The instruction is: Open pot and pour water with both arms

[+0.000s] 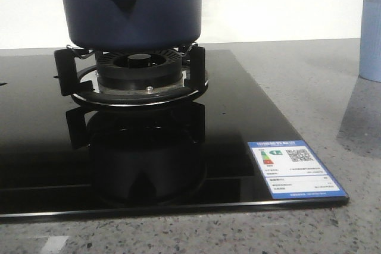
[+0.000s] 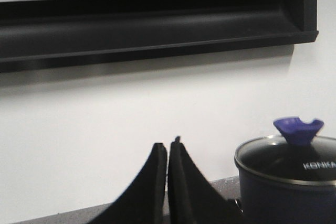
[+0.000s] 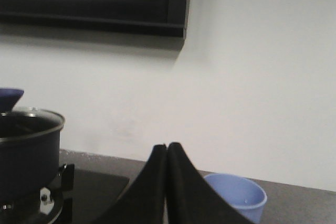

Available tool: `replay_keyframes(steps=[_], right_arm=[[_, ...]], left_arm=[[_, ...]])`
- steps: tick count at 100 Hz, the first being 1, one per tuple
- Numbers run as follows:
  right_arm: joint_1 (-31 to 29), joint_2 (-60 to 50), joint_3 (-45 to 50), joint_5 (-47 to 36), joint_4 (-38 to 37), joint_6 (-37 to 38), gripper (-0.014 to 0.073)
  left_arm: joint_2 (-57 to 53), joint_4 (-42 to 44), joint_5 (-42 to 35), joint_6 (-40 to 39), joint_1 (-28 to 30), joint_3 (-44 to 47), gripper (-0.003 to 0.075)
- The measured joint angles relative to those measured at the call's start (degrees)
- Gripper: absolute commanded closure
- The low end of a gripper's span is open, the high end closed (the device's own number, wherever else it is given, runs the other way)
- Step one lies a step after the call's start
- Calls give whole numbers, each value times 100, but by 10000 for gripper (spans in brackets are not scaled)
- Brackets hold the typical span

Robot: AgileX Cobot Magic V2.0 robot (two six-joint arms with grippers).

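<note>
Sitting on the burner (image 1: 140, 75) at the hob's (image 1: 250, 117) back edge, the pot (image 1: 136, 10) is wearing its glass lid (image 2: 289, 158), knob (image 2: 298, 129) up for gripping. Both grippers, left (image 2: 167, 182) and right (image 3: 167, 182), are hovering with fingers pressed together, holding nothing. The cup (image 3: 239, 195) is waiting beside the hob's right edge, likely holding the water for the pot

A kitchen: gas hob (image 1: 149, 147), stone counter (image 1: 309, 87), range hood (image 2: 152, 19).
</note>
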Motion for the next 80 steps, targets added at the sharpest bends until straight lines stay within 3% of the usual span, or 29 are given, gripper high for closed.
replay_keyframes(steps=[19,80], right_arm=[[0,-643,658,0,-364,0,654],[0,-732,898,0,-457,13,654]], left_arm=[[-1055,-171,0,0,0,753,741],[-1057,-229,0,0,0,951,741]])
